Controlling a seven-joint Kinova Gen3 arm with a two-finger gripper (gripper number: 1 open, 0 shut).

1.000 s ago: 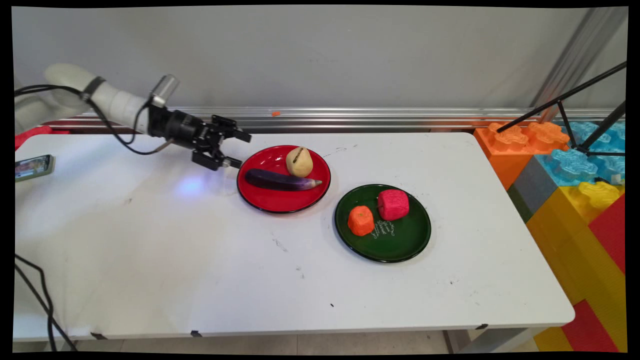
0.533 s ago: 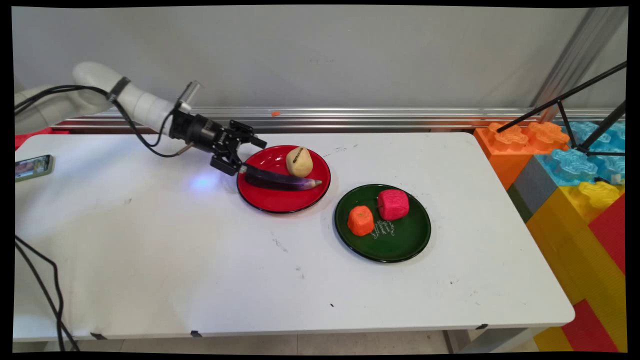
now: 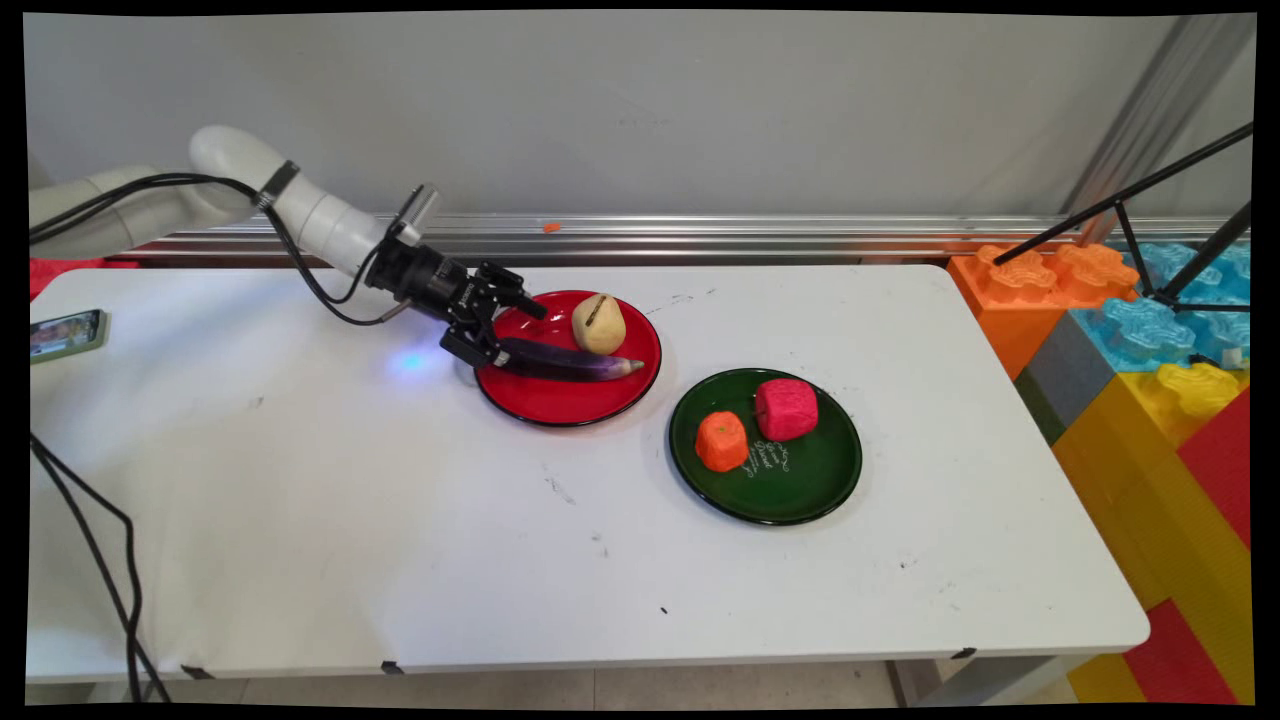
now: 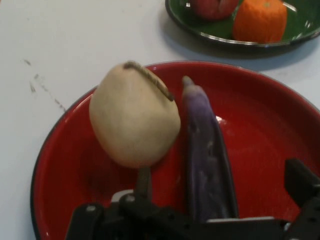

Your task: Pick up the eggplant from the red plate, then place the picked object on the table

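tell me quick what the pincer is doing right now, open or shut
Pincer: open, its fingers either side of the purple eggplant's near end on the red plate, not closed on it.

I saw bright, even light from above, soft shadows under the plates (image 3: 560, 405), shiny glare on the plates, and everything looked sharp.

White rounded arm (image 3: 300, 205), black cables (image 3: 90, 560) (one strapped by a dark band), black two-fingered pincer (image 3: 515, 330).

Open fingers (image 3: 505, 330) straddle the eggplant's (image 3: 565, 361) end on the red plate (image 3: 560, 405).
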